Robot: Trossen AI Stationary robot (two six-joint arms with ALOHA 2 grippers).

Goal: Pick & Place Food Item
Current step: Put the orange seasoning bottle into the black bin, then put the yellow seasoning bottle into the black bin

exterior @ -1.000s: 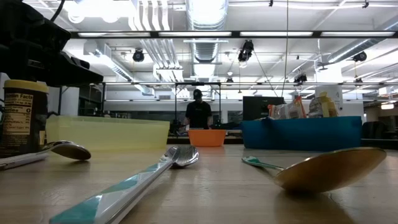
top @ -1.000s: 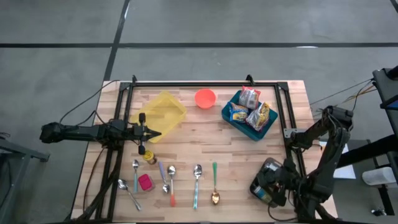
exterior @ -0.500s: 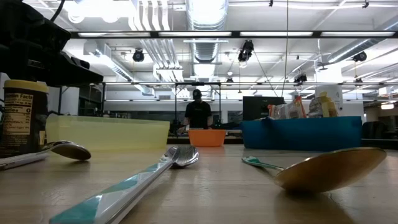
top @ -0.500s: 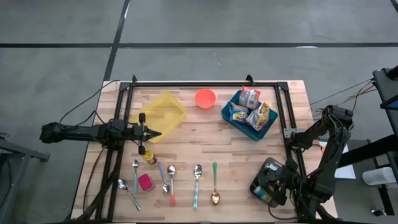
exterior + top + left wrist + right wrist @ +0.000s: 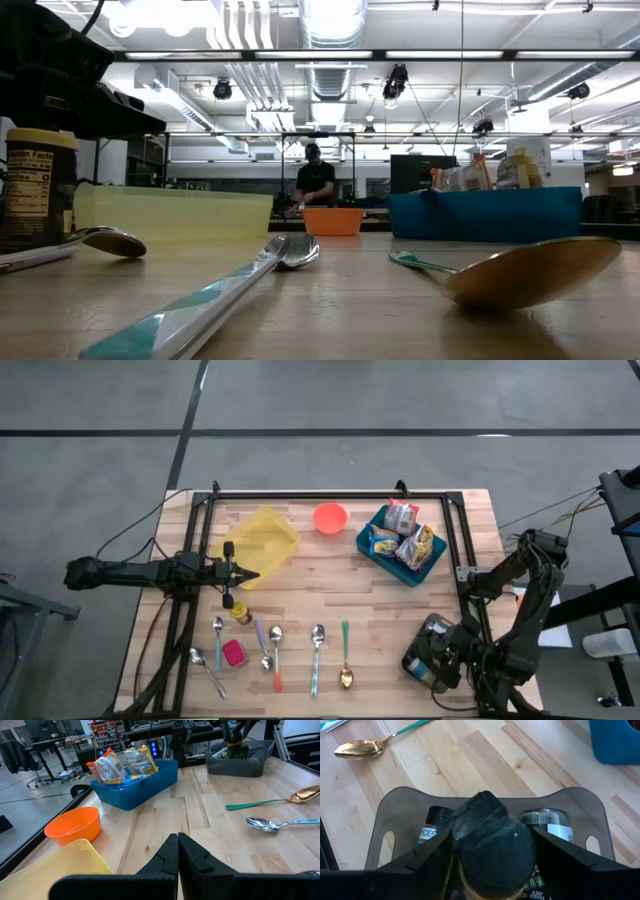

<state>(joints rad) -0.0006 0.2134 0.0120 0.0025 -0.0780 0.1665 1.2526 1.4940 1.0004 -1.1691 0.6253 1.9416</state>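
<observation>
A dark-lidded jar point(image 5: 492, 837) with a gold band sits between the fingers of my right gripper point(image 5: 492, 845), over the grey bin point(image 5: 420, 795) at the table's near right corner point(image 5: 435, 628). Two more jars point(image 5: 432, 829) point(image 5: 547, 820) stand in that bin. A blue bin point(image 5: 410, 572) at the far right holds several food packets point(image 5: 402, 517). My left gripper point(image 5: 250, 573) waits shut at the table's left, level, beside the yellow container point(image 5: 262, 540). My right gripper has the jar between its two fingers point(image 5: 437, 847), one against each side at the lid point(image 5: 465, 820). They come from above, slanting down into the grey bin. The jar's lower end is hidden by the jar itself and by the fingers, so I cannot tell whether it rests in the bin.
An orange bowl point(image 5: 330, 517) stands at the far middle. A small spice jar point(image 5: 240, 613), several spoons point(image 5: 316, 650), a gold spoon point(image 5: 346, 678) and a pink item point(image 5: 233, 652) lie along the near side. A black frame point(image 5: 330, 495) rims the table. A person point(image 5: 316, 185) stands far behind.
</observation>
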